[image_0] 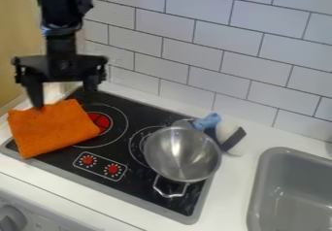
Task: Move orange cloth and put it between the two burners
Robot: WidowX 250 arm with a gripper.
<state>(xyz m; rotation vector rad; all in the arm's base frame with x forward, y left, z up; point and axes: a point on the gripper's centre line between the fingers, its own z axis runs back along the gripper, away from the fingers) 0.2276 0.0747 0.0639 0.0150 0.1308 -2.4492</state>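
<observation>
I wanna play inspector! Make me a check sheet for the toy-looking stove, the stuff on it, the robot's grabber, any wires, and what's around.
Surface: black stovetop, grey edging, set in a white counter
Job's things: square-cornered orange cloth overlaps the left burner, not yet between the burners
Clutter: shiny silver metal bowl over part of the right burner; blue, white and black object behind it
Gripper: black two-finger gripper open, at the cloth's back edge; touching, cannot tell
Cables: nothing seen
Surroundings: white tiled wall behind, grey sink to the right
</observation>
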